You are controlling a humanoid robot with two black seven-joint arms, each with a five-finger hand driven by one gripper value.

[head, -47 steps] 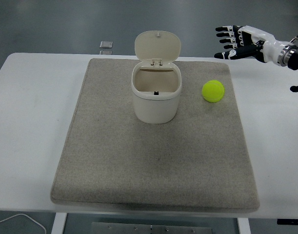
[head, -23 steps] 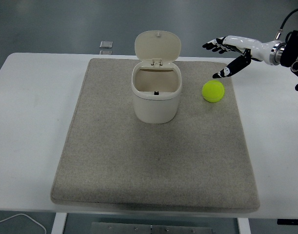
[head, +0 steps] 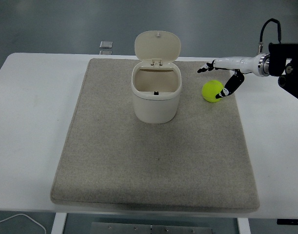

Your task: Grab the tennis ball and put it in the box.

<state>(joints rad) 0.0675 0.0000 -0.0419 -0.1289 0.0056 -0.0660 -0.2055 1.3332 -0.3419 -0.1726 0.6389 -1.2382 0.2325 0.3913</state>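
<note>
Right hand (head: 226, 74): fingers spread, gripping nothing; lower than before, thumb now touching the ball.
Tennis ball (head: 212, 91): unmoved on the mat (head: 153, 161), right of the open-lidded box (head: 156, 92).

White right hand (head: 226, 73) with black fingertips (head: 226, 92), black forearm, looping black cable (head: 268, 25).

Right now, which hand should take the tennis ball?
Right. The right hand is already open over the tennis ball, thumb at its side. The left arm is out of view.
</note>
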